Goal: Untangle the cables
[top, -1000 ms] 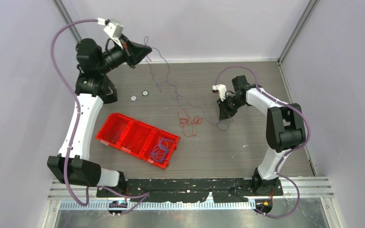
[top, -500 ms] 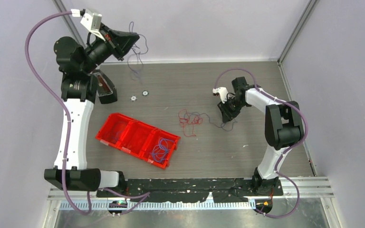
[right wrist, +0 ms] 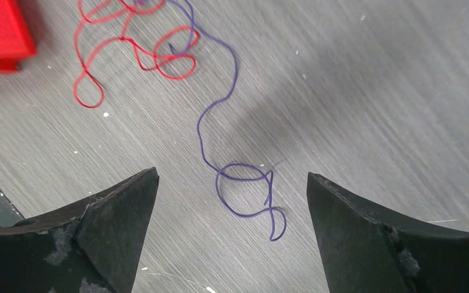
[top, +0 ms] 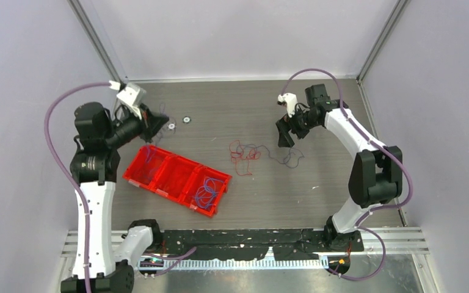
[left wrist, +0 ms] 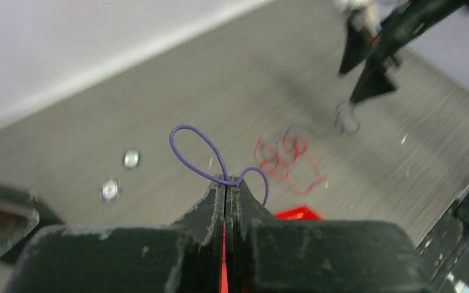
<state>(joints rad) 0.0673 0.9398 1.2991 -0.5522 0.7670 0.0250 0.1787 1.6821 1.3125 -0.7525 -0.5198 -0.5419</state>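
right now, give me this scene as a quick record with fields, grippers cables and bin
left gripper: shut on a purple cable, near the left end of the red bin
right gripper: open, above the loose purple cable, not touching it
red cable: curled on the table, overlapped by one end of the loose purple cable
binned cables: blue and purple coils in the bin's rightmost compartment
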